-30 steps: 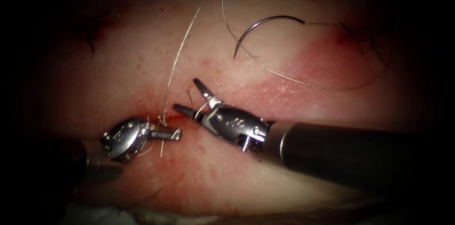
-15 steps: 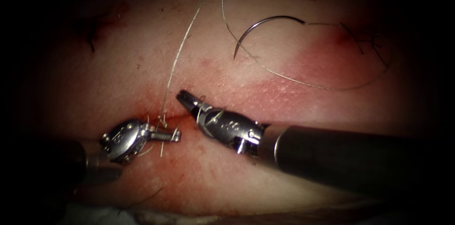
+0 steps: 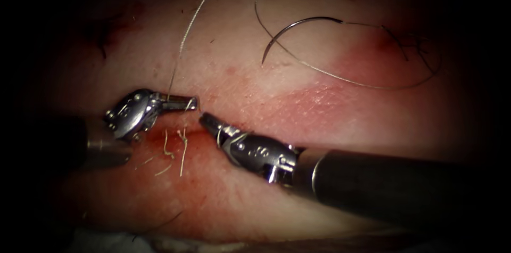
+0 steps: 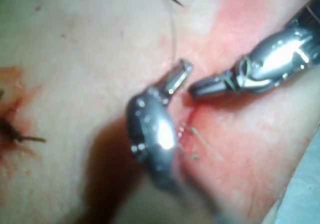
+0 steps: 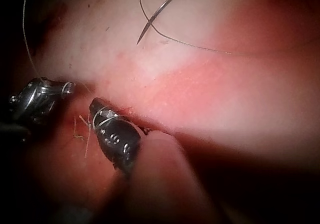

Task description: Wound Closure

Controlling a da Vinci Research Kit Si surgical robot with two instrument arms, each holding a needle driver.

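My left tool is shut on the pale thread just above the cut; the strand rises from its jaws toward the top of the endoscope view. The right tool comes in from the right with its jaws shut on a short tail of thread, a loop of thread wound round them, their tip almost touching the left tool's. The curved needle lies free on the tissue at the upper right, held by neither tool and not in the tissue. Both tips meet in the left wrist view: left tool, right tool.
Short cut thread ends stick out of the reddened skin at and below the cut. Dark older stitches sit at the upper right and upper left. The needle's thread sweeps in a wide arc across the right side.
The right tool's open jaws closed at the thread tail. The left tool rose from below the cut to above it, carrying its strand up and left.
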